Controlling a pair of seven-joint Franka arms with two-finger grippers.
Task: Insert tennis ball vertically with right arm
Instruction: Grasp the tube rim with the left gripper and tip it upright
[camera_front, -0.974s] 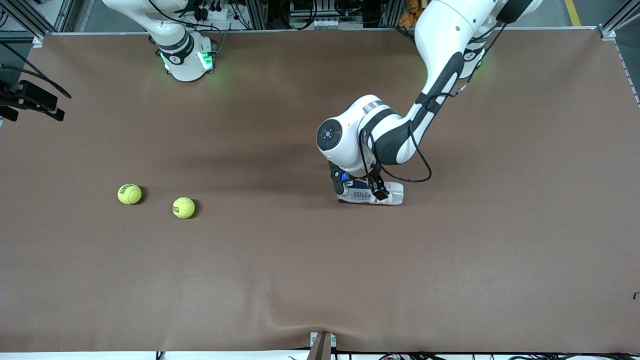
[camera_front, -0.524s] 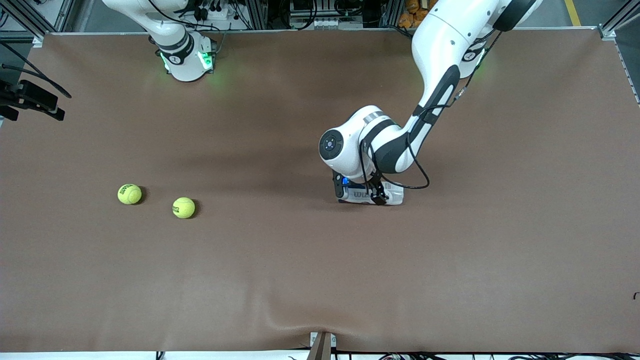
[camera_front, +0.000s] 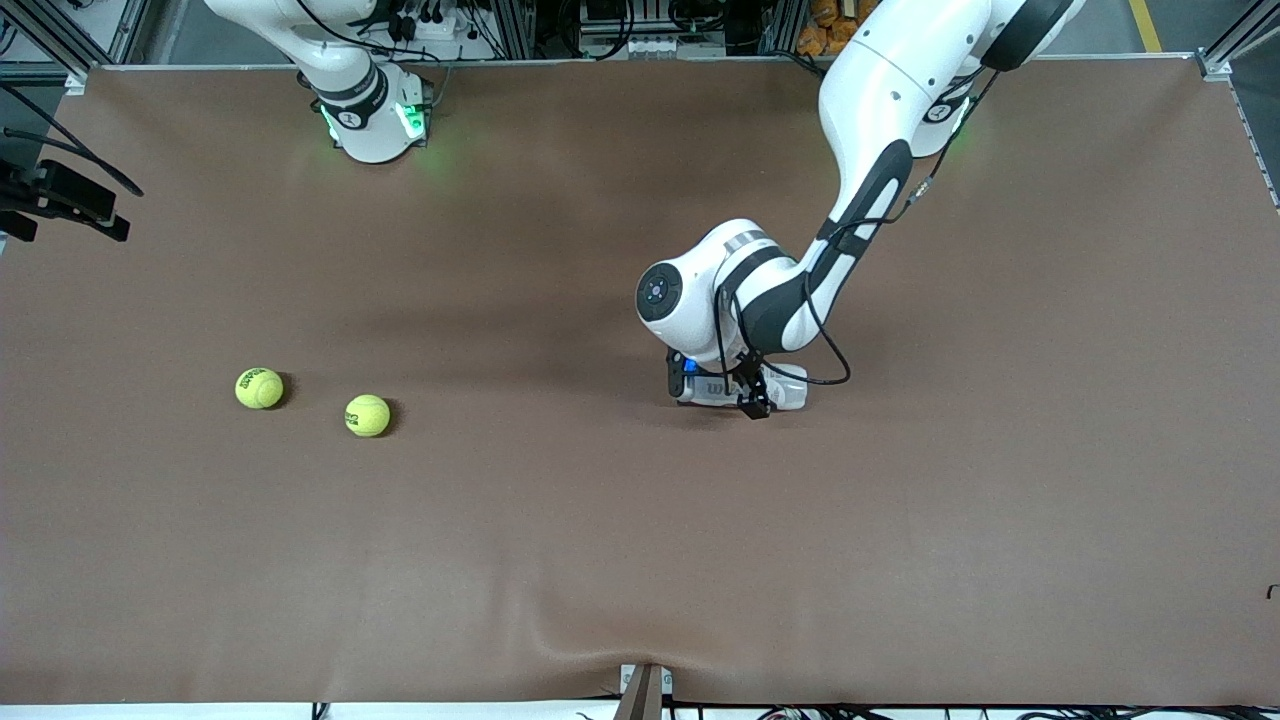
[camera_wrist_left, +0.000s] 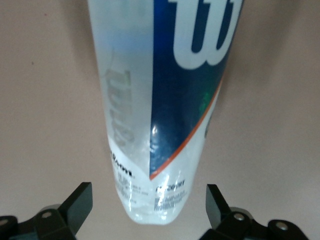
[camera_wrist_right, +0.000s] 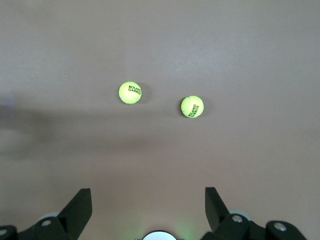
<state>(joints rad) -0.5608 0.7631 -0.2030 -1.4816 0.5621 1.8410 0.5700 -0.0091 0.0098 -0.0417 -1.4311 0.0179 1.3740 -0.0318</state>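
Note:
Two yellow-green tennis balls lie apart on the brown table: one (camera_front: 259, 388) (camera_wrist_right: 130, 92) toward the right arm's end, the other (camera_front: 367, 415) (camera_wrist_right: 192, 106) slightly nearer the front camera. A clear tube with a blue Wilson label (camera_front: 788, 386) (camera_wrist_left: 160, 100) lies on its side mid-table. My left gripper (camera_front: 746, 392) (camera_wrist_left: 149, 202) is low over it, open, one finger on each side of the tube's end, not clamping it. My right arm (camera_front: 365, 100) waits by its base. My right gripper (camera_wrist_right: 148, 202) hangs open and empty high above the table, looking toward both balls.
The brown mat (camera_front: 600, 560) has a raised wrinkle near its front edge. My black right gripper (camera_front: 60, 200) juts in at the right arm's end of the table.
My left arm has lowered its wrist onto the tube, so the open fingers now straddle it. The balls and the right arm have not moved.

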